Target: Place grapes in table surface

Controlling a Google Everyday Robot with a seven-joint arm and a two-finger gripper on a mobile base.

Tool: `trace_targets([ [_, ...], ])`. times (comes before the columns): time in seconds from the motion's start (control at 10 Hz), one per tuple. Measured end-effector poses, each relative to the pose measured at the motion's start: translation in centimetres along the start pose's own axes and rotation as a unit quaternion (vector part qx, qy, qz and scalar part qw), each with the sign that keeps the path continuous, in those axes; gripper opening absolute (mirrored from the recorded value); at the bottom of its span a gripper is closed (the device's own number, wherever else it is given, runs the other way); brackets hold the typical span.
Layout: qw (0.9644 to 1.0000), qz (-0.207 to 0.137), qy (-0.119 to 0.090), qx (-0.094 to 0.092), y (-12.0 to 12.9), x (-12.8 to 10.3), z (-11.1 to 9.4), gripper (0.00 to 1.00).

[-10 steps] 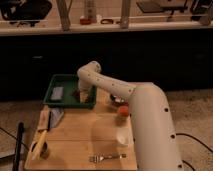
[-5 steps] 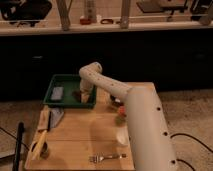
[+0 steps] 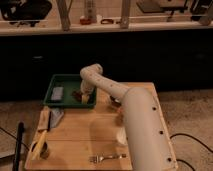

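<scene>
The grapes (image 3: 76,94) show as a small dark red lump inside the green tray (image 3: 62,82), by its right side. My gripper (image 3: 85,97) hangs from the white arm (image 3: 107,86) and reaches down into the tray, right beside the grapes, touching or nearly touching them. The table surface (image 3: 82,129) is light tan planks under the tray and the arm. The arm's thick segment (image 3: 142,130) covers the table's right part.
A grey flat item (image 3: 57,92) lies in the tray's left half. An orange-red fruit (image 3: 120,118) sits by the arm. A fork (image 3: 106,158) lies near the front edge. A yellow item (image 3: 42,136) and a dark round item (image 3: 41,150) are at the left.
The arm's thick segment has swung slightly left towards the tray. The gripper has stayed over the tray's right side and sits a little lower.
</scene>
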Motion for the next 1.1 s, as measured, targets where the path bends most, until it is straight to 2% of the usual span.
trace_targets([
  [0.4,1.0,-0.003,0.001,-0.001,0.1,-0.2,-0.3,0.01],
  [0.9,1.0,-0.005,0.002,0.001,0.1,-0.1,-0.5,0.0],
  [1.1,0.9995,-0.019,-0.007,0.023,0.1,-0.4,-2.4,0.0],
])
